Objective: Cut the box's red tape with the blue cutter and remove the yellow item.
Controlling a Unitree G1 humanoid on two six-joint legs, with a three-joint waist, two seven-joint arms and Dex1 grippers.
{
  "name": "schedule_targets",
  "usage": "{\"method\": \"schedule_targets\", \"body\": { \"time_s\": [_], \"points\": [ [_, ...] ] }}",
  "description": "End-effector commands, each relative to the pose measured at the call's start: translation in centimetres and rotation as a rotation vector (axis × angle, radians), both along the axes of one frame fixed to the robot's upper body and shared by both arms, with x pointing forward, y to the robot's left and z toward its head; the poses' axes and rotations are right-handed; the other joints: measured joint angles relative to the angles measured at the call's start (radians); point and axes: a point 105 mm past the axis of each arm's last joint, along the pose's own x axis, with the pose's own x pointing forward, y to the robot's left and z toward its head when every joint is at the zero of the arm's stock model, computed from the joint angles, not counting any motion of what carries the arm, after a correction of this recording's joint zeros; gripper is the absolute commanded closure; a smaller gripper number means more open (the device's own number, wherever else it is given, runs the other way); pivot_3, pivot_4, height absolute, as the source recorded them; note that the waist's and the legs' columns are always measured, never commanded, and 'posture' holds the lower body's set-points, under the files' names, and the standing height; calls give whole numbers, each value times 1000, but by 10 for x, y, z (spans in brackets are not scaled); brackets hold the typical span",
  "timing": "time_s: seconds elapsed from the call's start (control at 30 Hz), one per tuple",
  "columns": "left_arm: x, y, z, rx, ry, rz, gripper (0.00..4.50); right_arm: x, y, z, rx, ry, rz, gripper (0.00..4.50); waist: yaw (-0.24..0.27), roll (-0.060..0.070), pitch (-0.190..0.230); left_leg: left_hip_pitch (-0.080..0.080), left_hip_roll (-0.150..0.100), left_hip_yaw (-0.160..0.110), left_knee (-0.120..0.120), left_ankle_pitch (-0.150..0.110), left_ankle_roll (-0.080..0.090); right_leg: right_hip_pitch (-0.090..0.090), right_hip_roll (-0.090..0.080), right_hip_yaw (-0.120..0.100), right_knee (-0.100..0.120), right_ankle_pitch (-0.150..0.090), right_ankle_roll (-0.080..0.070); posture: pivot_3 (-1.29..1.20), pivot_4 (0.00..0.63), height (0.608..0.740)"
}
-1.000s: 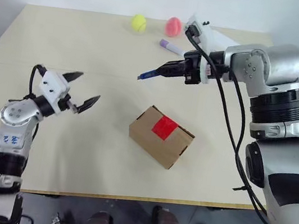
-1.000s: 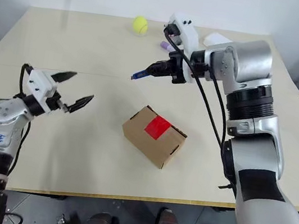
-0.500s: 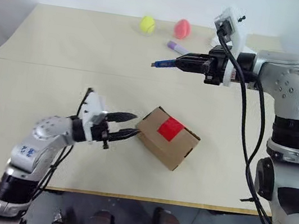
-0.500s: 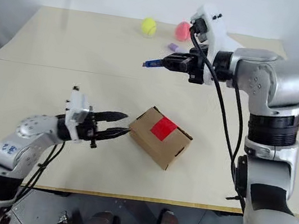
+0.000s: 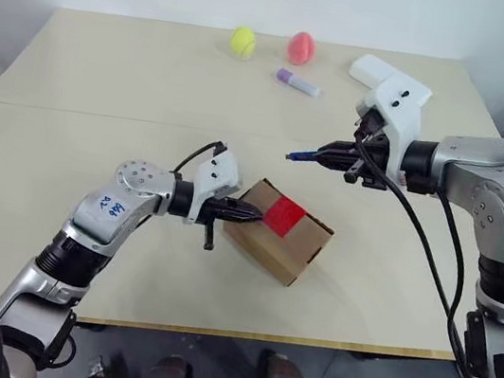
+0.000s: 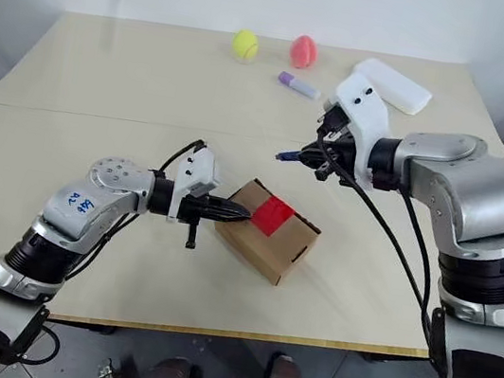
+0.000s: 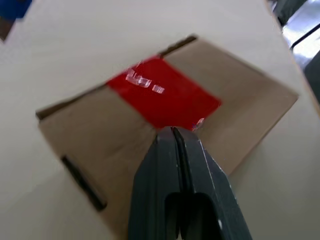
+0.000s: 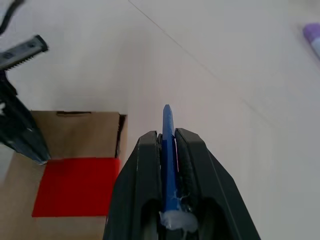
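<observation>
Two black fingers of the left gripper (image 5: 250,213) are now pressed together with nothing between them, their tips resting on the top of the box (image 5: 292,248) at the near edge of the red tape (image 5: 283,216). A second ago they were spread wide, well to the left of the box, over bare tabletop (image 5: 102,108); half a second ago they were half closed, just beside the box's left corner. The right gripper (image 5: 344,156) is clenched on the blue cutter (image 5: 301,155), as it was a second ago, and it now holds the cutter lower and further to the right, with the tip pointing left, above and beyond the box and apart from it. The box itself lies closed, with the tape unbroken, near the front middle of the tabletop.

From the left wrist, the closed fingers (image 7: 175,170) meet the tape's edge, and glare shows on the tape's glossy surface. From the right wrist, the cutter (image 8: 167,150) runs up between the two fingers (image 8: 135,190), with a whitish blob at its base, and the other gripper stands at the box's corner; a slit shows along one top flap.

Far back on the tabletop lie a yellow-green ball (image 5: 243,41), a pink ball (image 5: 300,47), a lilac tube (image 5: 297,82) and a long white case (image 5: 390,77).
</observation>
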Motion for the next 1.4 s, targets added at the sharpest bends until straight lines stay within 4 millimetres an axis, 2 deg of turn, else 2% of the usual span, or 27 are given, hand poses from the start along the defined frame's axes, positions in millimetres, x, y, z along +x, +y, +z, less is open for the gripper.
{"method": "schedule_targets", "body": {
  "time_s": [0.03,0.23,0.43,0.53,0.67,0.8,1.13,1.23,1.4],
  "points": [
    [8,2,3,46,-6,33,4480,-7,4,4,-8,-37,25,4349,3,0,0,0,0,0,0,0,0,0,0,0,0,0,0,0,150,740],
    [14,3,3,51,-17,40,4480,-18,6,-12,-32,4,61,4349,2,0,0,0,0,0,0,0,0,0,0,0,0,0,0,0,150,740],
    [18,1,4,47,-31,38,4480,-17,2,-16,-48,4,42,4349,2,0,0,0,0,0,5,0,0,1,0,0,2,0,0,0,150,740],
    [20,-2,3,52,-32,23,4480,-24,-3,-9,-37,3,45,4349,5,0,0,0,0,0,6,-1,1,2,0,0,3,0,0,0,150,740],
    [19,-5,1,56,-24,10,4480,-28,-5,-12,-39,22,42,4349,6,0,0,-1,0,0,8,-1,2,2,0,0,3,0,0,0,150,740],
    [18,-9,0,67,-18,-3,4480,-25,-12,-22,-49,46,-1,4349,13,0,0,-1,0,0,8,-1,3,2,0,1,3,0,0,0,150,740],
    [18,-13,2,64,-22,-11,4480,-24,-14,-33,-67,75,5,4349,25,0,0,-1,0,0,11,-2,4,3,0,1,3,0,0,0,150,740],
    [18,-14,2,65,-20,-9,4480,-25,-15,-31,-81,69,8,4349,25,0,0,-1,0,0,11,-2,4,3,0,1,3,0,0,0,150,740],
    [18,-13,2,66,-20,-4,4480,-24,-19,-15,-80,33,-1,4349,26,0,0,-1,0,0,11,-2,4,3,0,1,3,0,0,0,150,740]
  ]
}}
